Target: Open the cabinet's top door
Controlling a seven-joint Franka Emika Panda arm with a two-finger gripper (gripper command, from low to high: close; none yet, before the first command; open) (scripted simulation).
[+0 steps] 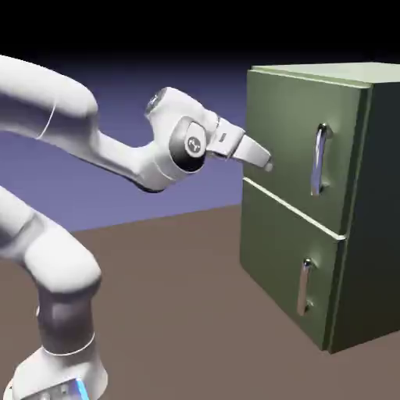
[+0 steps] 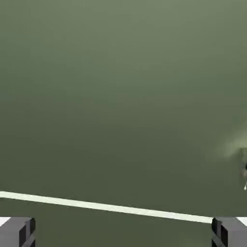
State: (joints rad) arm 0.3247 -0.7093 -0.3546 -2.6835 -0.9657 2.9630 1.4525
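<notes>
Stands on a white base (image 1: 58,379) at the exterior view's lower left, showing a blue light strip near the bottom edge. Bends at a rounded shoulder (image 1: 62,262) and runs out past the exterior view's left edge. Comes back in higher up as a thick white forearm (image 1: 58,98), sloping down to the right and narrowing toward the wrist (image 1: 176,144). Points the claw (image 1: 267,164) rightward and slightly down. Holds it open, with grey fingertips (image 2: 18,232) wide apart at the hand view's bottom corners and nothing gripped between.
</notes>
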